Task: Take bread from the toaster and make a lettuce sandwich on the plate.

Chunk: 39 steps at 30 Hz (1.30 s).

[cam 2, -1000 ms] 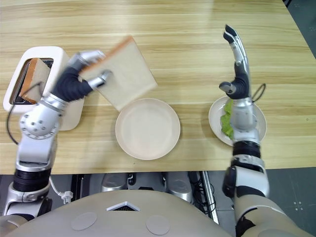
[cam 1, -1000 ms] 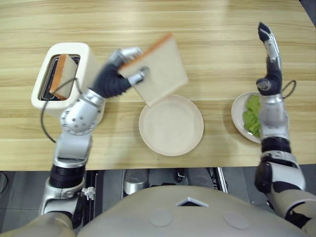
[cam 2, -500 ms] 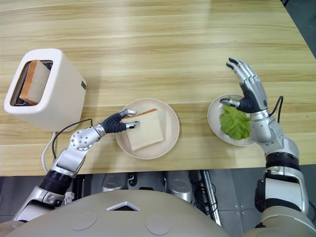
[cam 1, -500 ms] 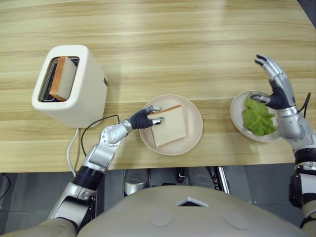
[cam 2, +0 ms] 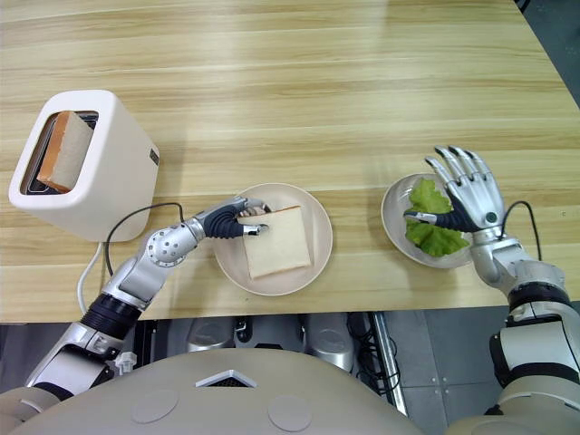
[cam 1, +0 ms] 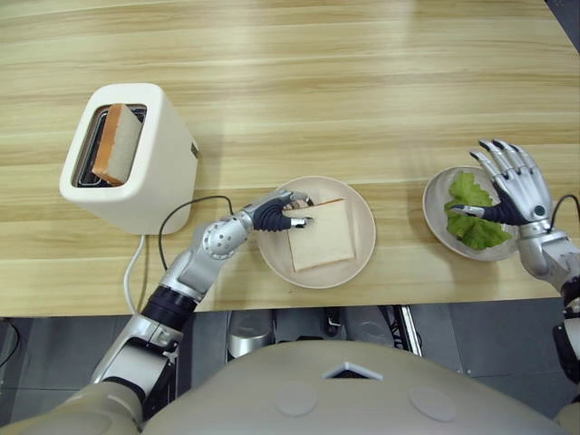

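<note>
A white toaster point(cam 1: 156, 181) stands at the left with one bread slice point(cam 1: 116, 143) upright in its slot. A second bread slice point(cam 1: 323, 235) lies flat on the beige plate point(cam 1: 319, 279) in the middle. My left hand point(cam 1: 281, 213) rests at the plate's left rim, fingers curled on the slice's upper left corner. A green lettuce leaf point(cam 1: 471, 207) lies in a small dish point(cam 1: 431, 207) at the right. My right hand point(cam 1: 515, 186) hovers over it with fingers spread, its thumb at the leaf.
The toaster's cable point(cam 1: 172, 227) loops across the table between the toaster and my left forearm. The wooden table's front edge runs just below both dishes. Bare tabletop stretches across the far half.
The left hand has brought the slice down from the air onto the plate and nudged it slightly right. The right hand has dropped from upright to just above the lettuce.
</note>
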Each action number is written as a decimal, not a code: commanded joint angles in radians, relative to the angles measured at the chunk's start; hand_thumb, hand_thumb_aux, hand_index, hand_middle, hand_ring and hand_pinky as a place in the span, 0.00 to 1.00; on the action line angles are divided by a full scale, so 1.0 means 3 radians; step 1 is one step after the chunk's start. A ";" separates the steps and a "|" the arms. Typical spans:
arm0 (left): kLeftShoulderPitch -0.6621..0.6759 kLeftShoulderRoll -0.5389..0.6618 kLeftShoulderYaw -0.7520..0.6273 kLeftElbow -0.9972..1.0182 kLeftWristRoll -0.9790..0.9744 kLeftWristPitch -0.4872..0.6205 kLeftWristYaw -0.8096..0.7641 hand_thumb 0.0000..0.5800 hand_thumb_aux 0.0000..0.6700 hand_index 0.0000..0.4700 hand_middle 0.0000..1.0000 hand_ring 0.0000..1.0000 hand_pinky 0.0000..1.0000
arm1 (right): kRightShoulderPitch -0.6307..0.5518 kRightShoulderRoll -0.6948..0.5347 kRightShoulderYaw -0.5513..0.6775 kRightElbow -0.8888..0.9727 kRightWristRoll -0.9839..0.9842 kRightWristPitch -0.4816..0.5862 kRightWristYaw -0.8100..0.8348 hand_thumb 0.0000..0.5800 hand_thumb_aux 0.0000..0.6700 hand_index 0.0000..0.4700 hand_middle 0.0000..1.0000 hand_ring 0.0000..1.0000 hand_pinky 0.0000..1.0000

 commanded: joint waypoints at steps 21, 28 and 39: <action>0.0030 0.0105 0.0303 -0.0221 0.0320 -0.0070 0.0539 0.00 0.00 0.00 0.00 0.00 0.00 | 0.0161 -0.0059 0.0864 0.0293 0.0105 0.0142 -0.0340 0.00 0.00 0.00 0.00 0.00 0.00; 0.0068 0.0040 0.0285 -0.0126 0.0311 -0.0084 0.0600 0.00 0.00 0.00 0.00 0.00 0.00 | 0.0089 0.0009 0.0798 0.0432 0.0368 0.0052 0.0013 0.00 0.00 0.00 0.00 0.00 0.00; 0.0063 0.0017 0.0303 -0.0051 0.0356 -0.0108 0.0677 0.00 0.00 0.00 0.00 0.00 0.00 | 0.0143 0.0107 0.0900 0.0495 0.0497 -0.0060 0.0381 1.00 1.00 0.98 0.00 0.00 0.00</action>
